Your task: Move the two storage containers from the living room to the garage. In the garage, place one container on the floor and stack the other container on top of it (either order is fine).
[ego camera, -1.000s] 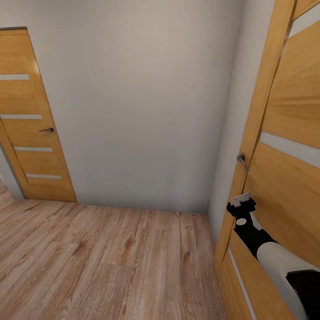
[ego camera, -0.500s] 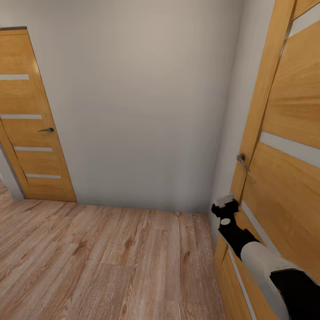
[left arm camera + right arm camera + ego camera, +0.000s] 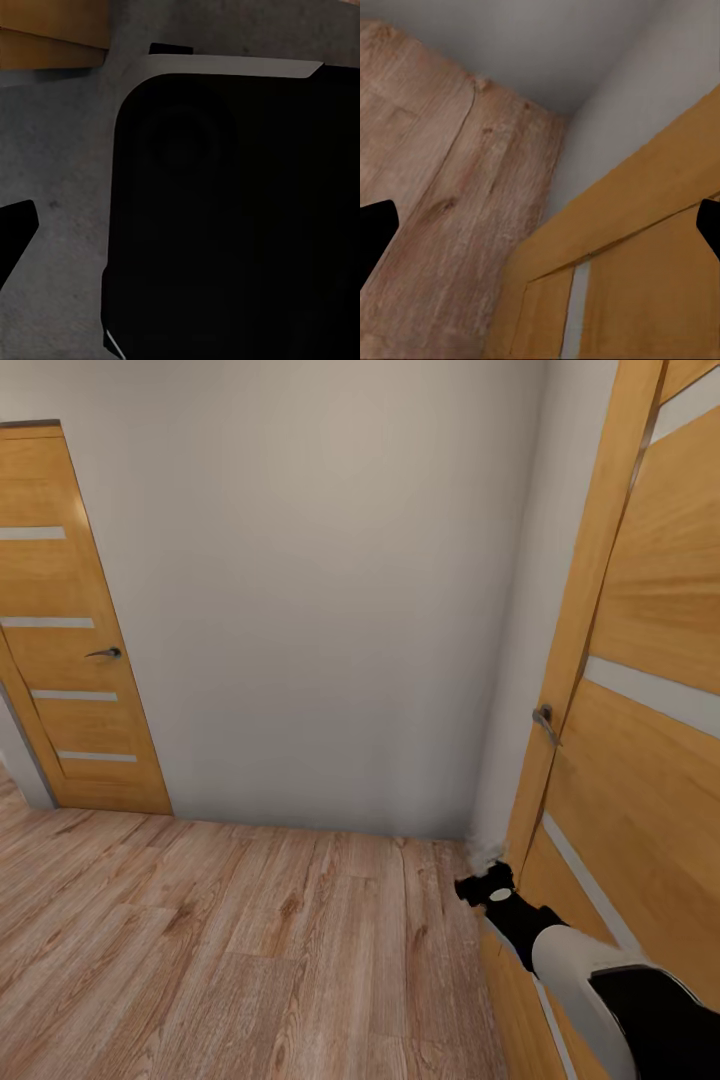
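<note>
The two storage containers are out of view. In the head view I face a white wall in a hallway with a light wood plank floor (image 3: 250, 950). My right gripper (image 3: 481, 866) hangs low beside the edge of the wooden door (image 3: 640, 780) at the right, below its metal handle (image 3: 544, 722). In the right wrist view the right gripper (image 3: 544, 225) is open, its dark fingertips (image 3: 375, 232) far apart, with nothing between them. In the left wrist view one dark fingertip (image 3: 15, 229) of my left gripper (image 3: 180, 225) sits wide out over a grey speckled surface (image 3: 67, 142), next to my own black body (image 3: 240, 225).
A second wooden door (image 3: 70, 630) with a lever handle (image 3: 106, 653) stands shut at the far left. The white wall (image 3: 320, 600) closes off the hallway ahead, meeting the right-hand door in a corner.
My right arm has dropped down and to the left, away from the door handle and along the door's edge toward the floor. The camera has not moved.
</note>
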### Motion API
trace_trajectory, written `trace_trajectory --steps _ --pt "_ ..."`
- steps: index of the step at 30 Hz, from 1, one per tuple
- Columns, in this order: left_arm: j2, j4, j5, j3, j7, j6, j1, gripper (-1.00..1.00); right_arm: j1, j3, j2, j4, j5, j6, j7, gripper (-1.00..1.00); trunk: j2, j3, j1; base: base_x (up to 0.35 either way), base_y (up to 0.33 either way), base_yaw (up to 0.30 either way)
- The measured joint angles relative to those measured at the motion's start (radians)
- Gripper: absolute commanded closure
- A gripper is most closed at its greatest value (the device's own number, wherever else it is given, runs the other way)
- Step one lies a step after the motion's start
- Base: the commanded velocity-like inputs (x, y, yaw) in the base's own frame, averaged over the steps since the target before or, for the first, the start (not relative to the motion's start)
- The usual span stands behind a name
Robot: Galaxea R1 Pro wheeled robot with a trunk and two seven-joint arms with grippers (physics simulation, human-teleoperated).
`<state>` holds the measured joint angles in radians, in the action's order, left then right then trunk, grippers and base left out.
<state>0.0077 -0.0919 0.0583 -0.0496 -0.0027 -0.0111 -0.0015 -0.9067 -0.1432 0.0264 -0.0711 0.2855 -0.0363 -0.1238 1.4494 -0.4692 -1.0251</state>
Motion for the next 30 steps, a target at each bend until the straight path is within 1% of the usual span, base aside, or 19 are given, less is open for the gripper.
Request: trace_trajectory --steps 2,3,4,5,6,8,9,10,11,12,13,15,19,21,26,30 --pt "0.0 0.0 0.0 0.0 0.0 0.0 0.0 -1.0 0.001 0.0 0.007 0.042 -0.003 0.003 0.04 -1.0 0.0 0.0 0.0 0.0 0.0 0.0" --pt "-0.001 0.0 0.0 0.0 0.0 0.0 0.0 -1.0 0.018 0.0 0.031 0.07 -0.005 0.011 0.113 -1.0 0.0 0.0 0.0 0.0 0.0 0.0" --pt "-0.001 0.0 0.0 -0.001 0.0 0.0 0.0 -1.0 0.072 0.001 0.072 0.089 -0.006 0.036 0.229 -1.0 0.0 0.0 0.0 0.0 0.0 0.0" --pt "-0.001 0.0 0.0 -0.001 0.0 0.0 0.0 -1.0 0.164 -0.001 0.086 0.095 -0.005 0.043 0.262 -1.0 0.0 0.0 0.0 0.0 0.0 0.0" --pt "-0.001 0.0 0.0 -0.001 0.001 0.0 0.0 -1.0 0.231 0.001 0.102 0.099 -0.006 0.054 0.312 -1.0 0.0 0.0 0.0 0.0 0.0 0.0" --pt "-0.001 0.0 0.0 -0.001 0.001 0.0 0.0 -1.0 0.294 0.003 0.113 0.102 -0.011 0.061 0.351 -1.0 0.0 0.0 0.0 0.0 0.0 0.0" --pt "0.0 0.0 0.0 -0.001 0.001 0.0 0.0 -1.0 0.356 0.006 0.119 0.103 -0.023 0.063 0.375 -1.0 0.0 0.0 0.0 0.0 0.0 0.0" --pt "0.0 0.0 0.0 -0.001 0.001 0.0 0.0 -1.0 0.402 0.005 0.121 0.104 -0.031 0.063 0.384 -1.0 0.0 0.0 0.0 0.0 0.0 0.0" --pt "-0.001 0.0 0.0 -0.001 0.001 0.0 0.0 -1.0 0.465 0.008 0.126 0.104 -0.06 0.053 0.401 -1.0 0.0 0.0 0.0 0.0 0.0 0.0" --pt "-0.001 0.0 0.0 -0.001 0.001 0.0 0.0 -1.0 0.529 0.006 0.128 0.104 -0.08 0.039 0.408 -1.0 0.0 0.0 0.0 0.0 0.0 0.0" --pt "-0.001 0.0 0.0 -0.001 0.001 0.0 0.0 -1.0 0.545 0.008 0.129 0.103 -0.089 0.03 0.41 -1.0 0.0 0.0 0.0 0.0 0.0 0.0" --pt "-0.001 0.0 0.001 -0.001 0.001 0.0 0.0 -1.0 0.611 0.007 0.132 0.102 -0.108 -0.008 0.413 -1.0 0.0 0.0 0.0 0.0 0.0 0.0" --pt "-0.002 0.0 0.0 -0.002 0.001 0.0 0.0 -1.0 0.663 0.007 0.131 0.102 -0.123 -0.06 0.414 -1.0 0.0 0.0 0.0 0.0 0.0 0.0" --pt "-0.003 0.0 0.0 -0.002 0.001 0.0 0.0 -1.0 0.679 0.007 0.129 0.102 -0.124 -0.077 0.414 -1.0 0.0 0.0 0.0 0.0 0.0 0.0" --pt "-0.003 0.0 0.0 -0.003 0.001 0.0 0.0 -1.0 0.745 0.006 0.123 0.102 -0.127 -0.104 0.414 -1.0 0.0 0.0 0.0 0.0 0.0 0.0" --pt "-0.003 0.0 0.0 -0.002 0.001 0.0 0.0 -1.0 0.762 0.007 0.121 0.102 -0.129 -0.113 0.414 -1.0 0.0 0.0 0.0 0.0 0.0 0.0"
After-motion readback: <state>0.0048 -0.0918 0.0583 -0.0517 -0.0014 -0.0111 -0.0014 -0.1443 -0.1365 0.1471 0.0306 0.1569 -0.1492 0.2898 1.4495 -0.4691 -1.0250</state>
